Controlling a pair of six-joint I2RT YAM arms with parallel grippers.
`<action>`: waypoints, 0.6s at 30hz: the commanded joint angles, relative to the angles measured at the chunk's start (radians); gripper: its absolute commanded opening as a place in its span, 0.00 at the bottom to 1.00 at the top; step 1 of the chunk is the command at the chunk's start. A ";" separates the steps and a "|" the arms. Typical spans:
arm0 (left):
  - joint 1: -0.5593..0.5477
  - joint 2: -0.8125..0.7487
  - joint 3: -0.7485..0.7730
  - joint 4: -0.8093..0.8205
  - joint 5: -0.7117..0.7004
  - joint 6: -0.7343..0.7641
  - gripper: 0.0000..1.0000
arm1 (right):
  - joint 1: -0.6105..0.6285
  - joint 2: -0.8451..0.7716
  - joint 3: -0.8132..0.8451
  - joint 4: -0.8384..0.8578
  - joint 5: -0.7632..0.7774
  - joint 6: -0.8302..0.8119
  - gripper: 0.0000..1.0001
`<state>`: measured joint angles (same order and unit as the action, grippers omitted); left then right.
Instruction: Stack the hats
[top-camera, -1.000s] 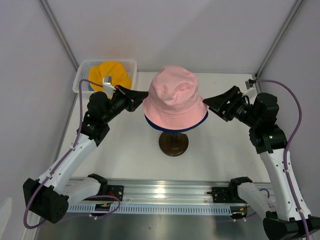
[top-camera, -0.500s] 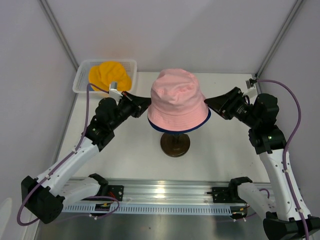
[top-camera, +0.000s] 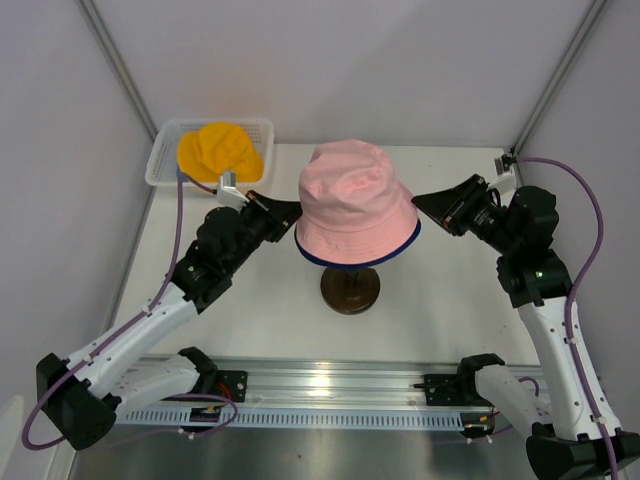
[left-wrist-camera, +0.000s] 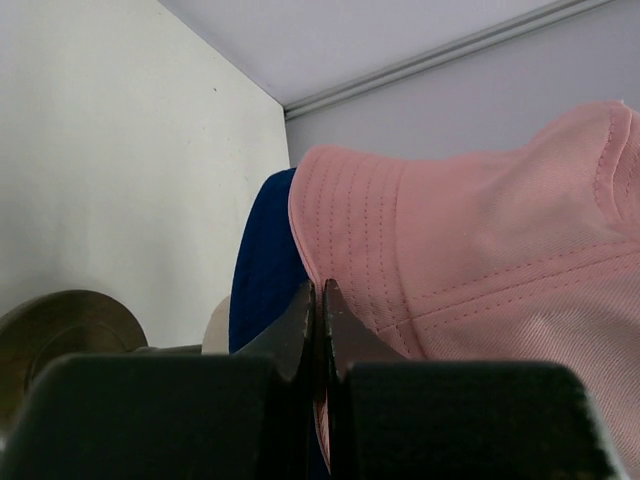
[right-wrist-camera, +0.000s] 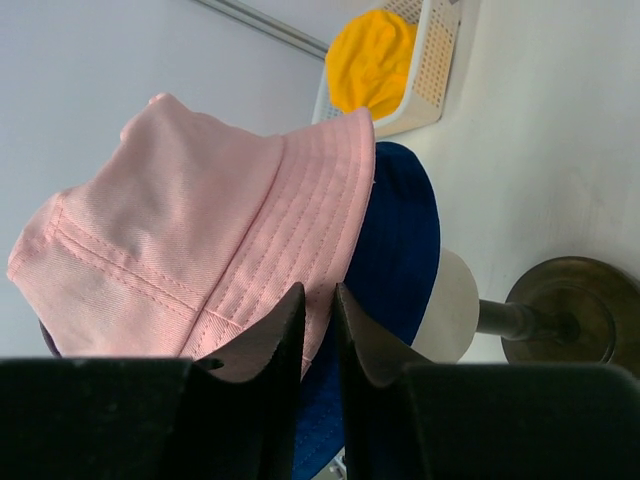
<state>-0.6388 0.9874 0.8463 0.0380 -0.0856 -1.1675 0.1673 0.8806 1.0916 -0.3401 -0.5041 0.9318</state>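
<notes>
A pink hat (top-camera: 355, 205) sits over a dark blue hat (top-camera: 350, 263), whose brim shows under it, on the mannequin head. My left gripper (top-camera: 287, 212) is shut on the left side of the pink brim (left-wrist-camera: 480, 240), fingertips pinching the fabric (left-wrist-camera: 318, 290) beside the dark blue hat (left-wrist-camera: 262, 270). My right gripper (top-camera: 424, 207) is closing on the right side of the pink brim (right-wrist-camera: 200, 220), with the brim edge between its jaws (right-wrist-camera: 318, 292) and the dark blue hat (right-wrist-camera: 400, 240) below. A yellow-orange hat (top-camera: 220, 150) lies in the basket. The light blue hat is out of view.
The white mesh basket (top-camera: 262, 128) stands at the back left corner. The cream mannequin head (right-wrist-camera: 450, 305) stands on a dark round base (top-camera: 350, 290) at the table's middle. A metal rail (top-camera: 320, 390) runs along the near edge.
My left gripper has moved right and nearer with the pink brim in it. The pink hat has shifted slightly right over the dark blue hat. My right gripper has barely moved.
</notes>
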 joint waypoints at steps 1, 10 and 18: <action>-0.058 0.002 -0.039 -0.161 -0.109 0.135 0.01 | 0.005 0.000 -0.005 0.064 0.007 0.018 0.21; -0.128 0.008 -0.018 -0.207 -0.216 0.206 0.01 | 0.005 0.009 -0.004 0.070 0.003 0.013 0.00; -0.153 -0.006 -0.050 -0.231 -0.256 0.213 0.01 | 0.005 0.004 -0.082 0.078 0.029 -0.011 0.00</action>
<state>-0.7643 0.9619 0.8455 0.0074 -0.3237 -1.0344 0.1715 0.8864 1.0321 -0.2718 -0.4957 0.9470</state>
